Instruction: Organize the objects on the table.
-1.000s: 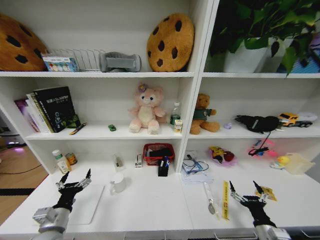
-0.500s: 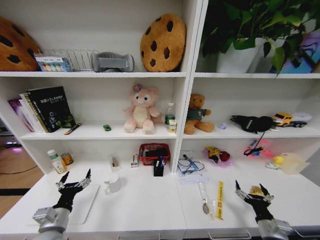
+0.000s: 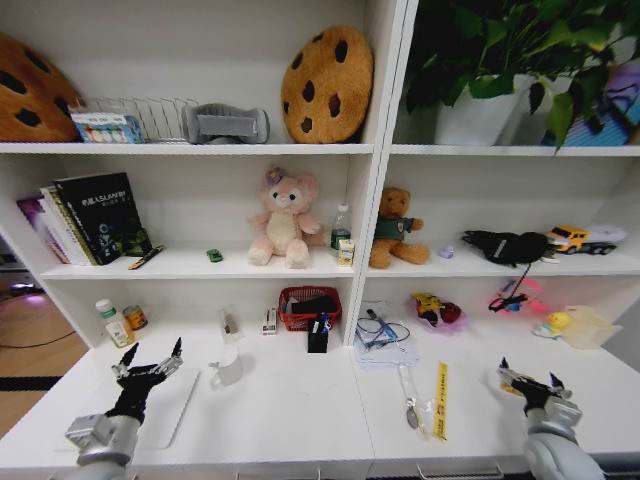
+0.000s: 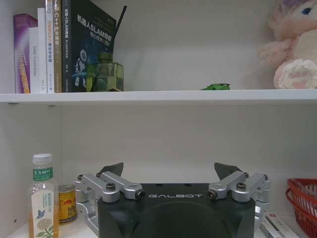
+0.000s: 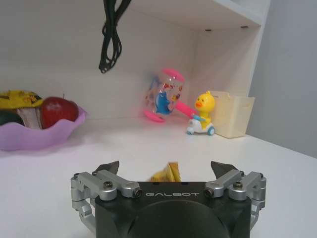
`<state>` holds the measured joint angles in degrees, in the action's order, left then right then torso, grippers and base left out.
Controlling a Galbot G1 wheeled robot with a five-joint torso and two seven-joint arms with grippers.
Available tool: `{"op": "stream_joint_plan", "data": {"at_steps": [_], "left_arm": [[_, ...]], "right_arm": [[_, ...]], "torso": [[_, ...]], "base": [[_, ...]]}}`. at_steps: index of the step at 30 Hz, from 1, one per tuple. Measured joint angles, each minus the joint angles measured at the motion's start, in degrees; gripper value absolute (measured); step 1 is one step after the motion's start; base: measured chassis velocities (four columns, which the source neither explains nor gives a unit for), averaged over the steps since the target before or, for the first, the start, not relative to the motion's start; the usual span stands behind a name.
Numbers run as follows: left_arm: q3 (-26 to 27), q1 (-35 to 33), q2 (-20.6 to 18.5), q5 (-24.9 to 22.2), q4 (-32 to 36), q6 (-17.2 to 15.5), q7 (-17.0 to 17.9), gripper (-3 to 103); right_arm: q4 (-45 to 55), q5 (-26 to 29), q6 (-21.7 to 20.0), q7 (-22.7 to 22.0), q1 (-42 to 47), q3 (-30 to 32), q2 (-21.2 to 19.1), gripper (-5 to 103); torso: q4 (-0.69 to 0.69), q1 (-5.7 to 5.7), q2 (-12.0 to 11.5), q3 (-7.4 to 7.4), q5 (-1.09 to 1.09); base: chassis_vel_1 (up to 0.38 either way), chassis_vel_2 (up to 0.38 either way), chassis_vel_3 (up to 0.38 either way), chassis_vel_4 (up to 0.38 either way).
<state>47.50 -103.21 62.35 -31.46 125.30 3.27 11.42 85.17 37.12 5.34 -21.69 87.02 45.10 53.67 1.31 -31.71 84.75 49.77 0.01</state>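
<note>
- A red basket (image 3: 311,308) at the back of the white surface (image 3: 300,400), against the shelving upright, holds dark items that cannot be made out; a black cup (image 3: 318,335) with pens in it stands just in front of it.
- A purple bowl (image 5: 42,133) near the back of the surface, right of the upright, holds a red apple (image 5: 56,110) and a yellow packet.
- A pale box (image 3: 592,326) sits at the surface's far right edge, with a yellow duck toy (image 5: 202,114) just beside it.
- The silver laptop (image 3: 165,412) lies flat at the front left corner of the surface; the tiny green toy car (image 3: 214,255) stands on the middle shelf, between the books (image 3: 95,217) and the pink plush toy (image 3: 282,218).
- The left arm reaches forward low over the front left corner, its left gripper (image 3: 148,364) above the laptop, fingers spread wide and holding nothing.
- The right arm reaches forward near the front right corner; the right gripper (image 3: 528,378) hovers wide apart over a small yellow packet (image 5: 168,173) on the surface, not closed on it.
</note>
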Motion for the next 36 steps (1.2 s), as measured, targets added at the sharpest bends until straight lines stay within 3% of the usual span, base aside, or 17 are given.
{"op": "stream_joint_plan", "data": {"at_steps": [2,7,12,13,16,19,20,23,26,28,36], "left_arm": [[0.0,0.0,0.0,0.0,0.0,0.0,0.0,100],[0.0,0.0,0.0,0.0,0.0,0.0,0.0,100],[0.0,0.0,0.0,0.0,0.0,0.0,0.0,100],[0.0,0.0,0.0,0.0,0.0,0.0,0.0,100],[0.0,0.0,0.0,0.0,0.0,0.0,0.0,100],[0.0,0.0,0.0,0.0,0.0,0.0,0.0,100],[0.0,0.0,0.0,0.0,0.0,0.0,0.0,100],[0.0,0.0,0.0,0.0,0.0,0.0,0.0,100],[0.0,0.0,0.0,0.0,0.0,0.0,0.0,100],[0.0,0.0,0.0,0.0,0.0,0.0,0.0,100],[0.0,0.0,0.0,0.0,0.0,0.0,0.0,100]], "right_arm": [[-1.17,-0.13,0.05,-0.03,-0.27,-0.33,0.06,101],[-3.03,-0.49,0.29,0.29,-0.75,-0.83,0.0,82],[-3.26,-1.15,0.69,0.45,-1.13,-1.28,-0.24,71],[-3.39,-1.46,0.84,0.48,-1.36,-1.55,-0.42,60],[-3.47,-1.69,0.89,0.48,-1.74,-1.78,-0.65,55],[-3.59,-1.98,0.95,0.48,-1.99,-1.97,-0.74,38],[-3.59,-1.98,0.95,0.48,-1.99,-1.97,-0.74,38],[-3.55,-2.18,1.0,0.43,-1.9,-1.98,-0.64,22],[-3.49,-2.36,1.01,0.32,-1.78,-1.98,-0.55,16],[-3.31,-3.14,1.26,0.07,-1.58,-1.75,-0.33,6],[-1.06,-3.82,2.9,1.34,-1.68,-1.76,-0.3,0]], "torso": [[0.01,0.0,0.0,0.0,-0.02],[0.0,0.0,0.0,0.0,-0.02],[0.0,0.0,0.0,0.0,-0.02],[0.0,0.0,0.0,0.0,-0.02],[0.0,0.0,0.0,0.0,-0.02],[0.0,0.0,0.0,-0.01,-0.02],[0.0,0.0,0.0,-0.01,-0.02],[0.0,0.0,0.0,-0.01,-0.02],[0.0,0.0,0.0,-0.01,-0.01],[0.0,0.0,0.0,-0.01,-0.01],[0.01,0.0,0.0,-0.01,-0.02]], "base": [[0.0,0.0,0.0,0.0],[0.0,0.0,0.0,0.0],[0.0,0.0,0.0,0.0],[0.0,0.0,0.0,0.0],[0.0,0.0,0.0,0.0],[0.0,0.0,0.0,0.0],[0.0,0.0,0.0,0.0],[0.0,0.0,0.0,0.0],[0.0,0.0,0.0,0.0],[0.0,0.0,0.0,0.0],[0.0,0.0,0.0,0.0]]}}
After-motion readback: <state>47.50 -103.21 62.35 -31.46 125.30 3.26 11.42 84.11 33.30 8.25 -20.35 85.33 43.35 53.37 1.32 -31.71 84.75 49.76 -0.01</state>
